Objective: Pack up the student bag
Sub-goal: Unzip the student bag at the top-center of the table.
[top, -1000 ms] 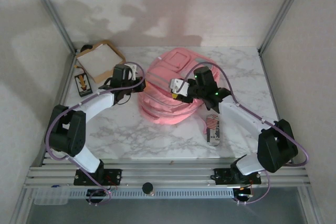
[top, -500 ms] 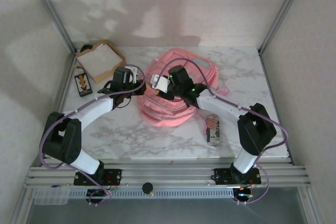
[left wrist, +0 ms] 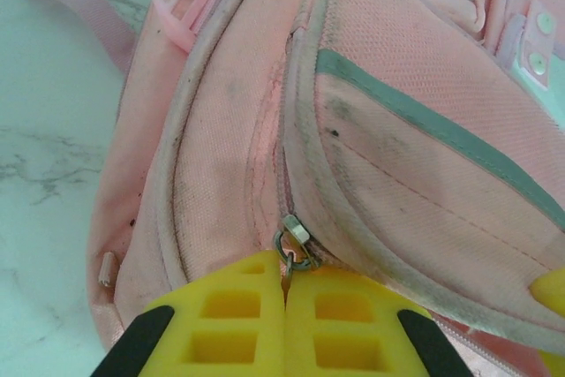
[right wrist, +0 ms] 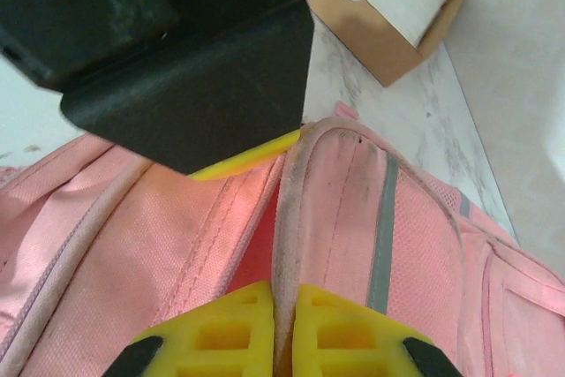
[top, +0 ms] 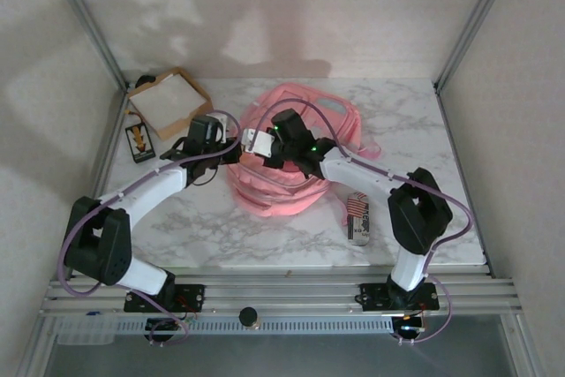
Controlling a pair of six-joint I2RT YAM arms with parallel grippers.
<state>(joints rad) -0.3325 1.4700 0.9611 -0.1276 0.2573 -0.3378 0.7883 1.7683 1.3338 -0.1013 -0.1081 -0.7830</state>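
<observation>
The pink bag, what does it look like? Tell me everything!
The bag is a big pink fabric backpack, a bit grubby, with grey stripes, zip pockets and pink straps. It lies on the marble table. The left gripper pinches its metal zip pull; the right gripper pinches a piped seam edge.

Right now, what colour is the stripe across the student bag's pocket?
Grey-green stripe on the pink student bag; clearest from the left wrist.

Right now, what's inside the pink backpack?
Nothing inside shows; the pink fabric of the student bag covers it all. The left gripper pinches the zipper pull, and the right gripper pinches a raised seam.
</observation>
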